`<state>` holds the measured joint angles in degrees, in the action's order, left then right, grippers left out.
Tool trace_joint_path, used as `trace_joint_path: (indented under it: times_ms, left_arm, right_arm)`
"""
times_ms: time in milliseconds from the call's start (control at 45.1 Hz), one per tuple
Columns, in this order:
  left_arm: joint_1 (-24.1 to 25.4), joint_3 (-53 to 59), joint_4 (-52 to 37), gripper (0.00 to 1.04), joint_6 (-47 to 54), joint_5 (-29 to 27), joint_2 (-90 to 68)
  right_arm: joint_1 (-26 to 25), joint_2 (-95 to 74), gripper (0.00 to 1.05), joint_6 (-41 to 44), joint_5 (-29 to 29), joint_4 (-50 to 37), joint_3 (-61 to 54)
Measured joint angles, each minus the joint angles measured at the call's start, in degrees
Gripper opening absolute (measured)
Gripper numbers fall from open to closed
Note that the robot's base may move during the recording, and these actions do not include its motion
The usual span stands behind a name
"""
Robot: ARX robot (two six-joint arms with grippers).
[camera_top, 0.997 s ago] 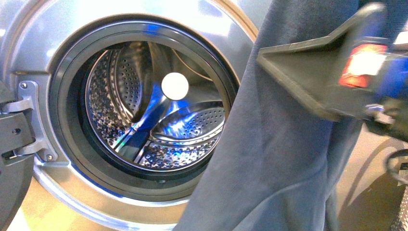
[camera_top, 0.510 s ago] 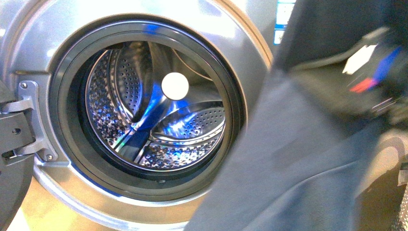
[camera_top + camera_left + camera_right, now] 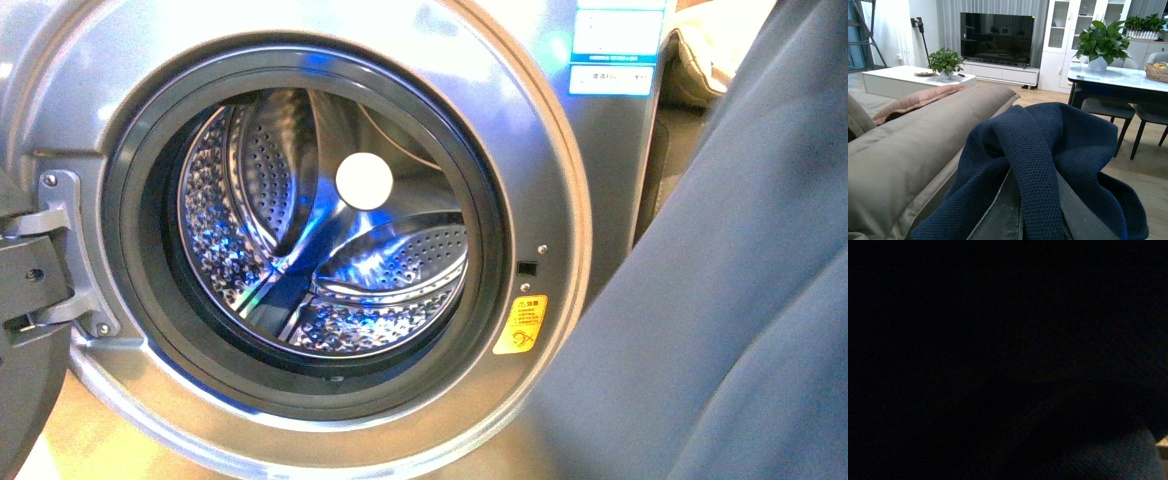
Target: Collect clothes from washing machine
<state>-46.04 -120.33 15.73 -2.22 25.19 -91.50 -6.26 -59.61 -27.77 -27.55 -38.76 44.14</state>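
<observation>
- Left gripper (image 3: 1020, 197): fingers (image 3: 998, 217) clenched on a fold of the clothes (image 3: 1058, 140); the rest of the navy knit is heaped over the tips.
- Beige sofa (image 3: 913, 150) beside those fingers.
- Right wrist view dark; cannot tell the right fingers' state.
- Washing machine (image 3: 560, 180) door open; the clothes hang outside the drum (image 3: 400, 265).

A beige sofa (image 3: 908, 150) is running across the left wrist view, and a pinkish cushion (image 3: 913, 100) is lying on it. Behind, a potted plant (image 3: 945, 61) is standing on a white low table (image 3: 898, 80), near a dark television (image 3: 997, 32). Another plant (image 3: 1100, 42) and a wicker basket (image 3: 1158, 71) are sitting on the dining tabletop (image 3: 1118, 77), with a chair (image 3: 1103, 107) under its edge. In the front view, a beige cushion (image 3: 700, 55) is showing at the upper right. The right wrist view is dark.
</observation>
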Motion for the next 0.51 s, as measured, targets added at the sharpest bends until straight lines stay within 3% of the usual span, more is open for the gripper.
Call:
trace_joint_path:
  times_ms: [155, 510]
  left_arm:
    - [0.0, 0.0, 0.0, 0.08, -0.2, 0.0, 0.0]
    - [0.0, 0.0, 0.0, 0.57, -0.2, 0.0, 0.0]
  right_arm:
    - [-5.1, 1.1, 0.06, -2.7, -3.7, 2.6, 4.9]
    - [-15.6, 0.7, 0.06, -5.1, -9.9, 5.5, 10.5]
